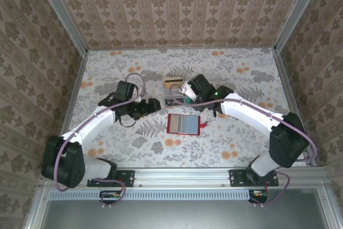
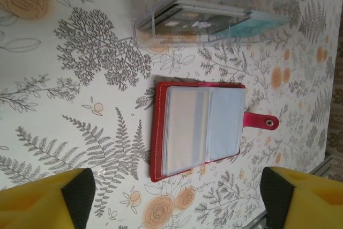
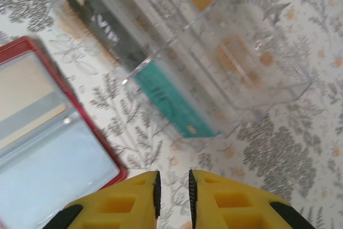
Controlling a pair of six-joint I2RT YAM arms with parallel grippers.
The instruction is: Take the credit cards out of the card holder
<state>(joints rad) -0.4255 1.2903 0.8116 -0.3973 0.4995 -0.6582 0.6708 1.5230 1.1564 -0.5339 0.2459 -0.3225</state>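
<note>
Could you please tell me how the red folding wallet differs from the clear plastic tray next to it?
The small red folding wallet lies opened flat, grey-blue inside up; the clear plastic compartment tray stands with raised walls. The wallet is opaque, the tray see-through. The tray plainly holds a teal card and a dark card; whether the wallet's sleeves hold any, I cannot tell. Both rest on the floral table, near each other but apart.

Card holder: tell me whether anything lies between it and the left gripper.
Nothing visible does. The card holder lies open and flat just ahead of the open left gripper, with only bare patterned table between them. The clear tray sits beyond the holder, on its far side.
</note>
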